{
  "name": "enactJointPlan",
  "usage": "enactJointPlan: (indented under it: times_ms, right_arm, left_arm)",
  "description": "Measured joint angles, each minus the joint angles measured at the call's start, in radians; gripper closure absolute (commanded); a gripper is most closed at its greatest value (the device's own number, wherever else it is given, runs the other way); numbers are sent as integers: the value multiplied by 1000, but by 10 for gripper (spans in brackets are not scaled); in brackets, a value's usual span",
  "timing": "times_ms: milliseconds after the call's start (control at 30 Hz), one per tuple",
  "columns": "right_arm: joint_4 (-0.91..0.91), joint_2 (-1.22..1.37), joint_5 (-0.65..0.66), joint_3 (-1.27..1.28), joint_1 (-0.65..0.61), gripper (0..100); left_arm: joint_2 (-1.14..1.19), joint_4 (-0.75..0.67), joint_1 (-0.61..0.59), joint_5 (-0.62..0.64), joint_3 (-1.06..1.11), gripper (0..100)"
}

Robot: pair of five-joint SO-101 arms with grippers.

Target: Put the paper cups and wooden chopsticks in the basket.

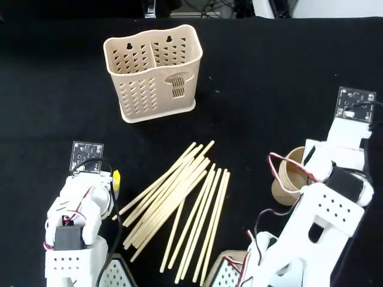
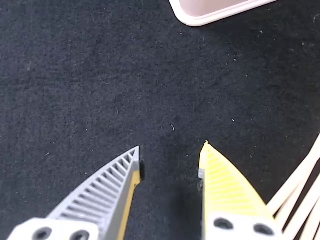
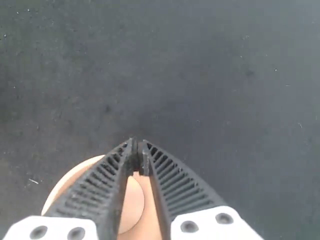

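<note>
Chopsticks (image 1: 175, 200) and paper cup (image 1: 288, 177) outside basket (image 1: 149, 92)

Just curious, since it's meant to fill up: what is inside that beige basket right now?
Nothing shows inside the basket: only its divider and perforated back wall. Its front wall hides the bottom. The chopsticks lie outside it.

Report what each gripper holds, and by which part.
Left gripper: nothing, open over the cloth. Right gripper: tips closed above the paper cup; whether they pinch its wall cannot be told.
</note>
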Motion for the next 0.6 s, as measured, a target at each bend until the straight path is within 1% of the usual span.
enactJointPlan:
  times_ms: [200, 333, 367, 500, 533, 600]
  right_arm:
    - [-2, 0, -2, 5, 0, 986]
    - [12, 15, 0, -58, -2, 979]
    - [26, 15, 0, -89, -2, 962]
    - [143, 15, 0, -218, -3, 823]
    - [181, 15, 0, -249, -3, 804]
    - [261, 15, 0, -304, -3, 801]
  left_arm:
    - [0, 0, 0, 0, 0, 798]
    - [0, 0, 0, 0, 0, 798]
    - [0, 0, 0, 0, 0, 798]
    - [0, 0, 0, 0, 0, 798]
    - [0, 0, 0, 0, 0, 798]
    - [0, 0, 0, 0, 0, 798]
